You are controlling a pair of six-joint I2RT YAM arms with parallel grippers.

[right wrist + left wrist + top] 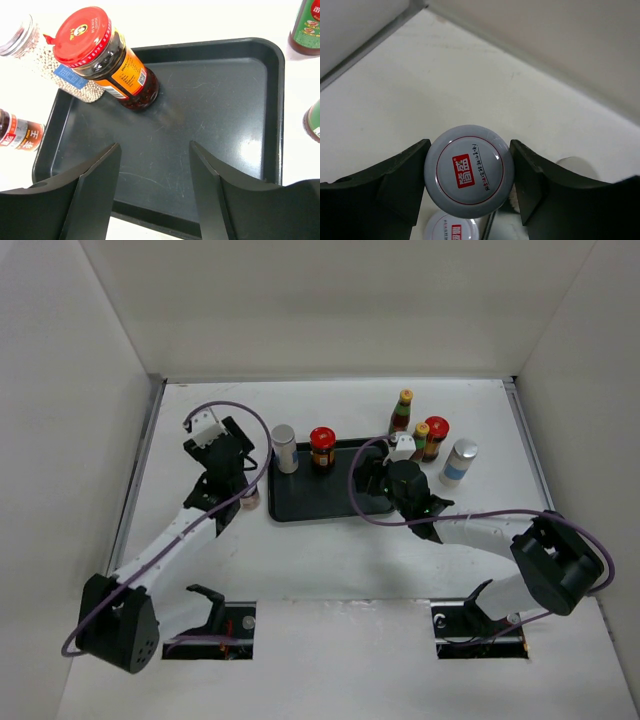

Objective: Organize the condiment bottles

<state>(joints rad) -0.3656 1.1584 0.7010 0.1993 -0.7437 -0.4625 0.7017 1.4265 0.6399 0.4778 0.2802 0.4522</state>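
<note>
In the left wrist view my left gripper (469, 167) is shut on a short jar with a white printed lid (468, 172), one finger against each side of the lid. A second like lid (451, 231) shows lower down. From above, this gripper (245, 488) hangs just left of the black tray (310, 502). My right gripper (155, 150) stands open over the tray (215, 100) with nothing between its fingers. A red-capped jar (102, 57) stands on the tray's far part. A silver-lidded jar (37, 55) stands by its far left corner.
Behind and right of the tray stand two yellow-capped bottles (402, 410) (421, 438), a red-capped jar (436, 437) and a white-blue bottle (459, 461). White walls close in the table on three sides. Another jar with a red label (20, 132) stands left of the tray.
</note>
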